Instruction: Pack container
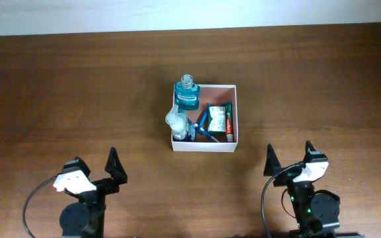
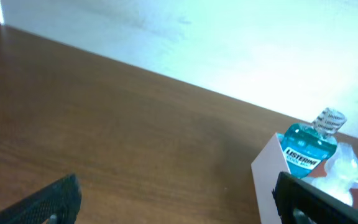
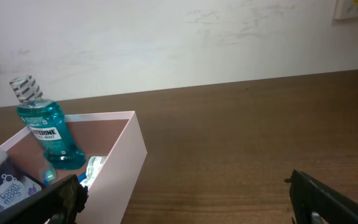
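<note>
The container (image 1: 233, 87), a shallow white-walled box with a reddish-brown floor, sits at the table's middle. In it stand a teal mouthwash bottle (image 1: 186, 94) and a clear bottle (image 1: 176, 123), with a green box (image 1: 216, 118), a toothpaste tube (image 1: 229, 121) and a blue item (image 1: 200, 127) lying flat. My left gripper (image 1: 94, 172) is open and empty near the front left. My right gripper (image 1: 290, 162) is open and empty near the front right. The container (image 2: 266, 174) and mouthwash bottle (image 2: 309, 146) show in the left wrist view, and in the right wrist view (image 3: 126, 162), (image 3: 47, 132).
The brown wooden table (image 1: 78, 86) runs to a pale wall at the back. Both arm bases stand at the table's front edge.
</note>
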Controlling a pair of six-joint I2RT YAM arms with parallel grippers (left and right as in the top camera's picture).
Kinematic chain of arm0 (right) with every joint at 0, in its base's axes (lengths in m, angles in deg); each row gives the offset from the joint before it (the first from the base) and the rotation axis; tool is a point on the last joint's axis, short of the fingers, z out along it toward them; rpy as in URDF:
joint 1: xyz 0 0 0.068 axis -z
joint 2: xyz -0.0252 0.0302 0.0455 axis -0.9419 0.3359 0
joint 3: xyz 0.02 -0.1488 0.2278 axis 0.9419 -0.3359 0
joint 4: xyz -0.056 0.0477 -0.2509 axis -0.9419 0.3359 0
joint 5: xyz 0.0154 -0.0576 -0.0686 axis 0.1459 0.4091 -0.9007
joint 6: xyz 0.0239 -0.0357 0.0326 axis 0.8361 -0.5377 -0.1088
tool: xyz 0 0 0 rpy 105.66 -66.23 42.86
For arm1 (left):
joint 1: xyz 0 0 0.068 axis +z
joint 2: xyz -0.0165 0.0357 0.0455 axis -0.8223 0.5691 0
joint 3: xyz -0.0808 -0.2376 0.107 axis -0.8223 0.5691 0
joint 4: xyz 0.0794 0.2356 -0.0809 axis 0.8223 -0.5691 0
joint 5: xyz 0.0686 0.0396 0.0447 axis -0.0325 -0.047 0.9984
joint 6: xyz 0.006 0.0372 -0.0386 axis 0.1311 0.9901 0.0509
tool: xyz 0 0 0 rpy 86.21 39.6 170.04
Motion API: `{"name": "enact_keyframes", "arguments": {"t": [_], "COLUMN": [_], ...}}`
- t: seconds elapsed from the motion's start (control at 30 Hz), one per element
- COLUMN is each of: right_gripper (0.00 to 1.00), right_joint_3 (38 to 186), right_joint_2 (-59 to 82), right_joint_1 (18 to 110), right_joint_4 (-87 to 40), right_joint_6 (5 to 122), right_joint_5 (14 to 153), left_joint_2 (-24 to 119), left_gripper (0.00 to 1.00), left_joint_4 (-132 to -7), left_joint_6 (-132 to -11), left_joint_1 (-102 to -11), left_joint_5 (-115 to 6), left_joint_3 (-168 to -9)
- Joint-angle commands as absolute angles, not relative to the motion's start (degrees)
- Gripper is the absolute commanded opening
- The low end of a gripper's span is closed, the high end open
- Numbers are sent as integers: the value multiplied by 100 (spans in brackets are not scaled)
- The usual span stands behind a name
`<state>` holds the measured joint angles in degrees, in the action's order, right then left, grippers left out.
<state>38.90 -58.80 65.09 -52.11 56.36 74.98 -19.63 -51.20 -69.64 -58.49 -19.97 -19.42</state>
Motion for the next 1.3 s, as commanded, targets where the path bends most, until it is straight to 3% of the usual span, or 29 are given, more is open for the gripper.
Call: {"name": "enact_keyframes", "arguments": {"t": [0.0,0.33,1.27], "right_gripper": [98,98,98], "right_joint_3": [3850,3850,3850], "right_joint_2": [-5943,-5943,-5943], "right_joint_1": [6557,6557,6557], "right_joint_4": [-5185,-5187,-5185], "right_joint_6": [5595,5595,5595], "right_joint_5": [7526,7526,7526], "left_joint_2": [-2157,-2363,-2360], "left_gripper": [99,99,99], "left_joint_4": [-5072,-4967,-4922], "left_joint_6": [-6096,-5213,-5219], "left_joint_1": [-5814,-5812,-5546], "left_joint_5": [-1940,-2003,-2237], "left_joint_3": [-1736,-1450,-1277]}}
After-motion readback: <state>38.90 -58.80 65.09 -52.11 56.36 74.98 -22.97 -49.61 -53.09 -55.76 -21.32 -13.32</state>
